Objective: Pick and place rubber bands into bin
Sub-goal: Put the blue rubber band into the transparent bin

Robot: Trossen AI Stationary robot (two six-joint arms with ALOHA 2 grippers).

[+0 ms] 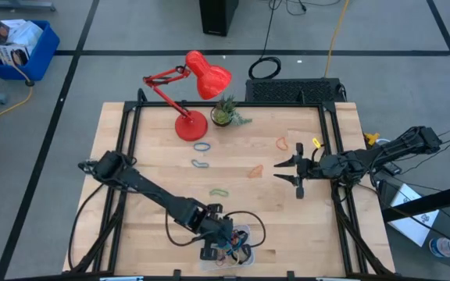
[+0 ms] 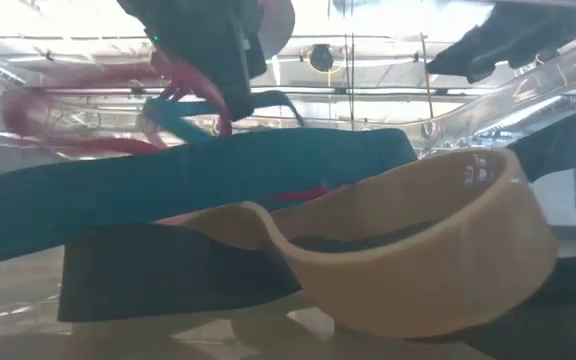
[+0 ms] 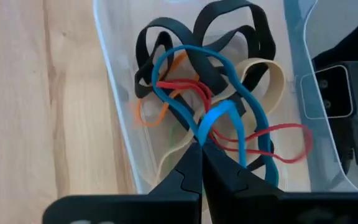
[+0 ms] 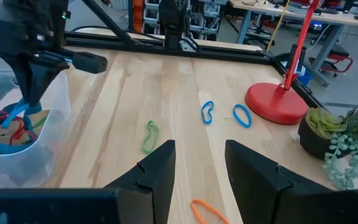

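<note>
The clear bin (image 1: pixel 239 248) stands at the table's near edge; it also shows in the left wrist view (image 3: pixel 118 106). In it lie black (image 3: pixel 229 25), tan (image 3: pixel 272 78), red (image 3: pixel 284 134) and orange (image 3: pixel 148 115) rubber bands. My left gripper (image 3: pixel 201 147) stands over the bin, shut on a blue band (image 3: pixel 185 59). Loose bands lie flat on the table: blue (image 1: pixel 201 146), blue-green (image 1: pixel 200 164), green (image 1: pixel 219 191), orange (image 1: pixel 255 171) and orange (image 1: pixel 282 144). My right gripper (image 1: pixel 298 172) hovers open and empty at the right, past the orange band. My left gripper pinches a stretch of the blue band (image 3: pixel 215 118) between its two fingertips. The fingers come from above, pointing down into the bin. The band's held part is raised, and the rest of the loop lies on the pile of bands in the bin.
A red desk lamp (image 1: pixel 191 125) and a small potted plant (image 1: pixel 223 114) stand at the table's far side. A small yellow object (image 1: pixel 316 143) lies near the right rail. A big blue crate (image 1: pixel 18 48) stands on the floor beyond the table.
</note>
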